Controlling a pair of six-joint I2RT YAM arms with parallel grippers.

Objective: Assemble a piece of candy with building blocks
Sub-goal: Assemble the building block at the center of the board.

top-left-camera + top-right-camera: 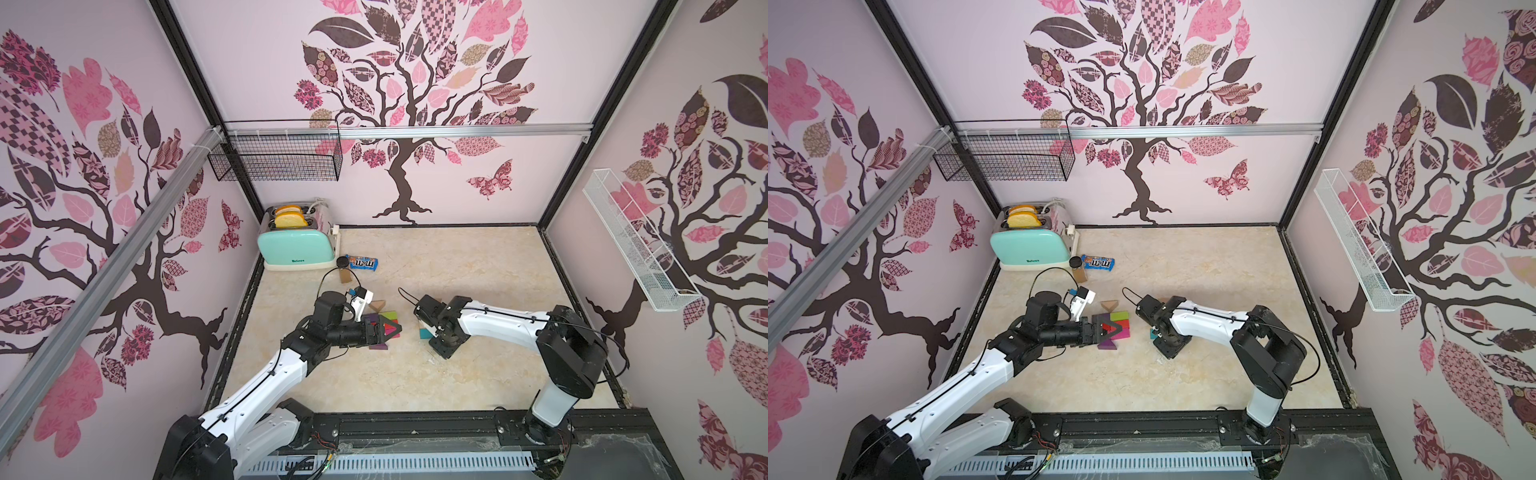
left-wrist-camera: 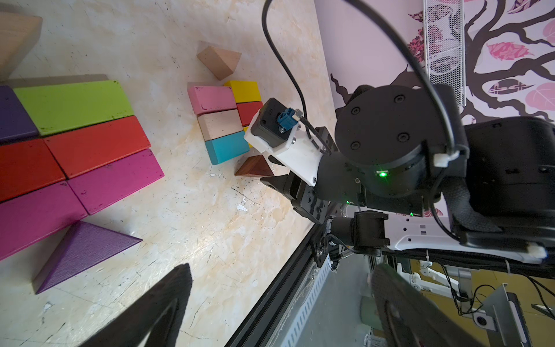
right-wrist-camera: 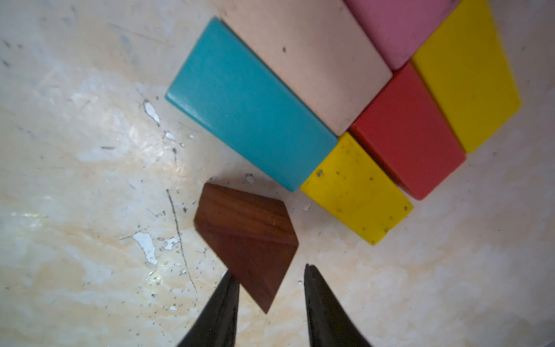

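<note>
Scuffed, marbled beige tabletop. Carries a mint toaster, a blue packet and a black-capped jar near the far left corner. Bears building blocks lying flat at mid-surface in two separate clusters.

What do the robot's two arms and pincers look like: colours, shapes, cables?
The left arm and right arm have white shells and black joints. The left pincer and right pincer have black, pointed fingers. Thin black cables loop at the wrists.
</note>
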